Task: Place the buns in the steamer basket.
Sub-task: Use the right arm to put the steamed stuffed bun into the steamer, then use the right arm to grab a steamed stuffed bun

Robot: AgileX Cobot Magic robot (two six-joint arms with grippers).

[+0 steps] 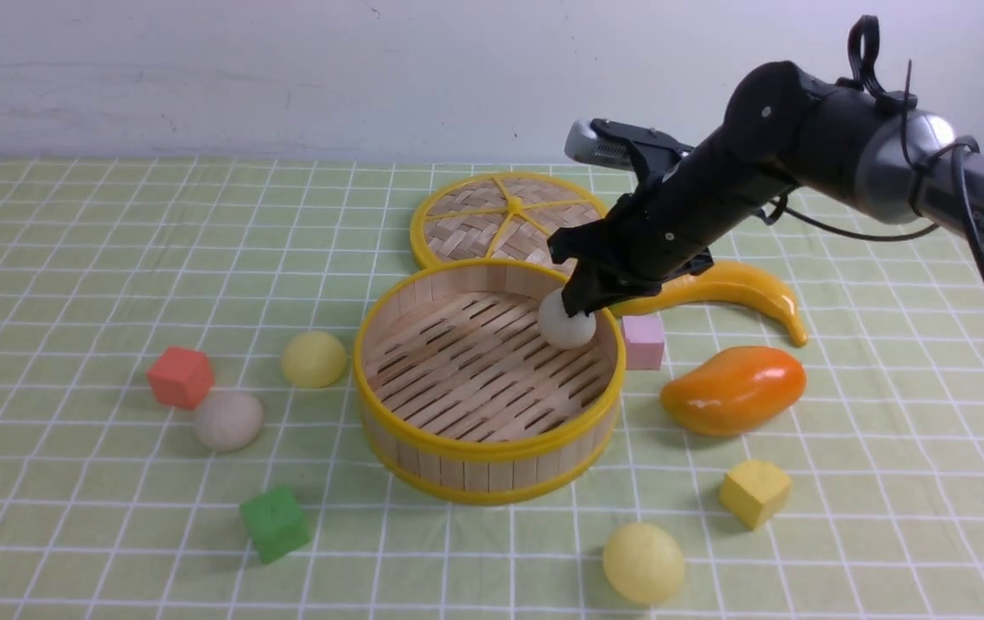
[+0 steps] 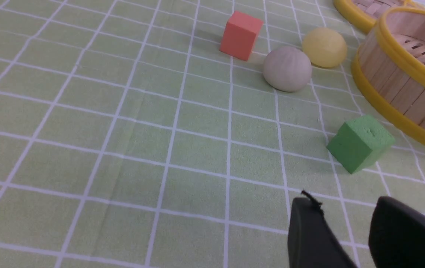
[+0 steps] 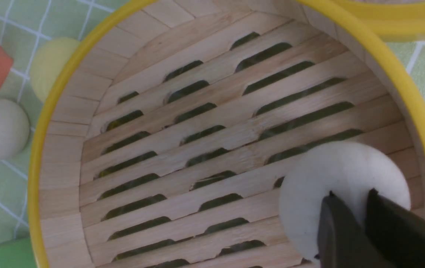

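The steamer basket (image 1: 492,452) stands mid-table. My right gripper (image 1: 578,303) reaches inside it at the far right wall, shut on an off-white bun (image 1: 566,323) held just above the slatted floor; in the right wrist view the gripper (image 3: 351,193) pinches the bun (image 3: 331,167). Left of the basket lie a pale yellow bun (image 1: 312,358) and an off-white bun (image 1: 228,420). Another yellow bun (image 1: 643,562) lies near the front edge. My left gripper (image 2: 342,201) is open and empty above the cloth, out of the front view.
The flat woven lid (image 1: 500,215) lies behind the basket. A banana (image 1: 741,288), mango (image 1: 734,389), pink cube (image 1: 643,340) and yellow cube (image 1: 754,492) sit to the right. A red cube (image 1: 181,376) and green cube (image 1: 275,523) sit to the left.
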